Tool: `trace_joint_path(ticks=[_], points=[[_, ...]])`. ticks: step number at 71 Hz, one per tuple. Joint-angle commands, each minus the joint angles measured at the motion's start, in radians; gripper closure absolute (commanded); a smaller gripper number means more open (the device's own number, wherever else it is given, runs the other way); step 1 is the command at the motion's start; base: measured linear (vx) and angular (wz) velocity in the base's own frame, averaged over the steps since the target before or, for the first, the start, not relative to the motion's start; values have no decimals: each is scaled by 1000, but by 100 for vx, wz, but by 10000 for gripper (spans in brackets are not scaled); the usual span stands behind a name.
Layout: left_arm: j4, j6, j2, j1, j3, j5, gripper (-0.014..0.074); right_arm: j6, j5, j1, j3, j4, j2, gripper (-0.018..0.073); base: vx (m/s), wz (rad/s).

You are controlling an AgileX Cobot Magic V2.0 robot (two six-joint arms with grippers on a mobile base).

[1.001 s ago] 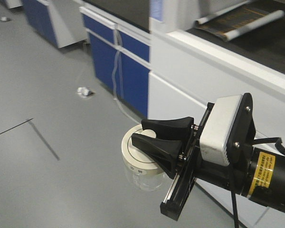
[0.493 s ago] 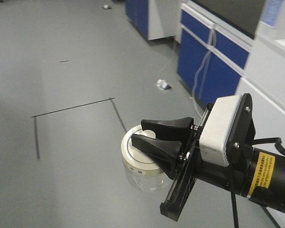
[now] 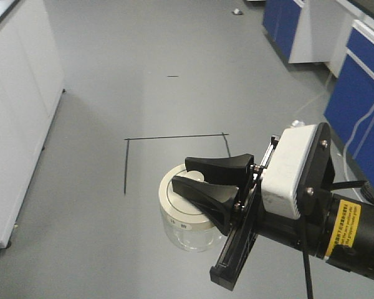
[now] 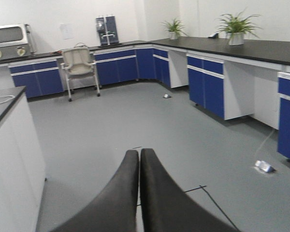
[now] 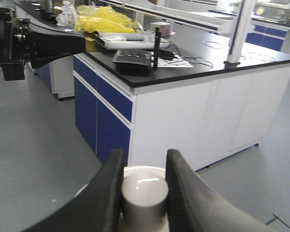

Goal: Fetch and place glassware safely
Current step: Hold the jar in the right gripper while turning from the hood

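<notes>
The glassware (image 3: 186,225) is a squat clear jar with a cream-white lid (image 3: 173,205), and it hangs in the air above the grey floor. My right gripper (image 3: 181,173) is shut on the lid's central knob (image 5: 144,195), one black finger on each side of it. The right wrist view shows the knob pinched between the fingers (image 5: 108,186), with the lid rim just behind it. My left gripper (image 4: 139,153) is shut with nothing in it, its two fingers pressed together and pointing across the room. The jar's glass body is hidden in both wrist views.
A white cabinet (image 3: 15,106) stands at the left and blue cabinets (image 3: 361,81) at the right. Black tape lines (image 3: 174,137) mark the floor. A chair (image 4: 79,65) and blue counters (image 4: 208,82) line the far wall. A black-topped bench (image 5: 193,63) carries yellow bags (image 5: 104,18).
The whole background has swept to the right: the blue cabinets slid off to the right and a white cabinet came in at the left. The right gripper still holds the jar the same way.
</notes>
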Motion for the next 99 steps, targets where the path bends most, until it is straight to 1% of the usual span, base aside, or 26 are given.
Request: trace_joint_path(ticks=[1, 19, 39, 99], points=[[-8, -9, 1, -7, -27, -68, 603, -5, -66, 0, -32, 33, -23, 559, 16, 36], [-8, -9, 1, -7, -27, -68, 603, -5, -66, 0, -32, 33, -23, 559, 21, 28], [-8, -9, 1, -7, -27, -68, 603, -5, -66, 0, -32, 33, -23, 559, 35, 9], [-8, -9, 1, -7, -27, -68, 603, -5, -66, 0, -32, 33, -23, 559, 49, -1]])
